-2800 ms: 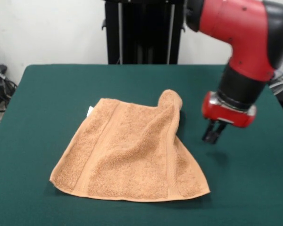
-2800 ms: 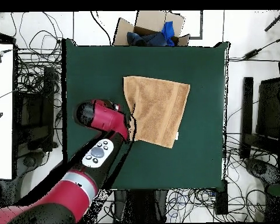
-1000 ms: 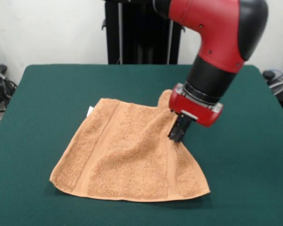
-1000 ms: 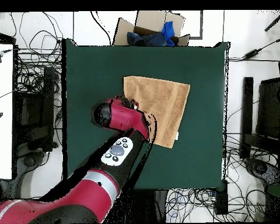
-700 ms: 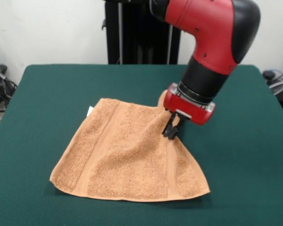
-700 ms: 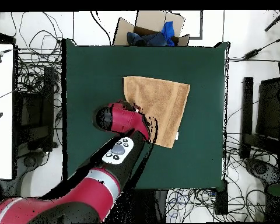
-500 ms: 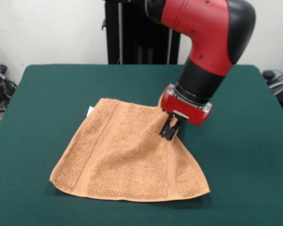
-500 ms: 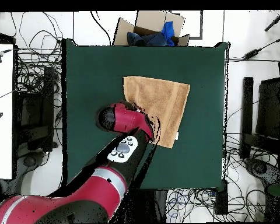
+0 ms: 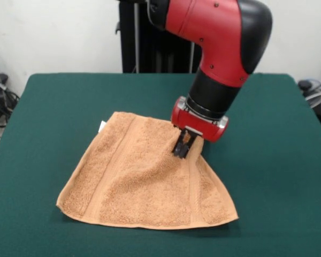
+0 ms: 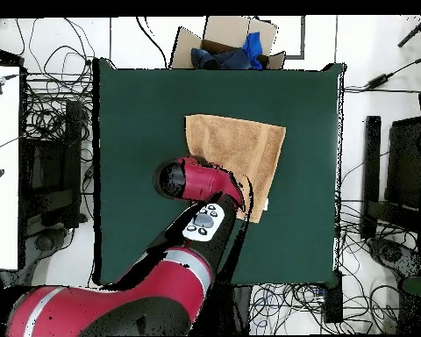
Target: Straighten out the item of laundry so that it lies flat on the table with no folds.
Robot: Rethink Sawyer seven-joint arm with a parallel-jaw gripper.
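The tan terry item of laundry (image 9: 144, 179) lies spread on the green table (image 9: 53, 107), its white tag (image 9: 102, 126) at the far left corner. Its far right corner, near the woven band, is bunched and partly hidden behind my red wrist. My gripper (image 9: 182, 149) is down on that part of the cloth, right at the band. In the overhead view the item of laundry (image 10: 245, 145) shows above the arm, which covers the gripper and the towel's lower left part. The near edges lie flat, with a slight ripple on the right side.
Beyond the table's edge in the overhead view stands a cardboard box (image 10: 224, 42) holding blue cloth. Cables lie on the floor on both sides. The black pedestal (image 9: 160, 35) rises behind the table.
The arm has swung from the bare table right of the towel leftward onto the towel's far right part, and over the last second it kept creeping left along the cloth.
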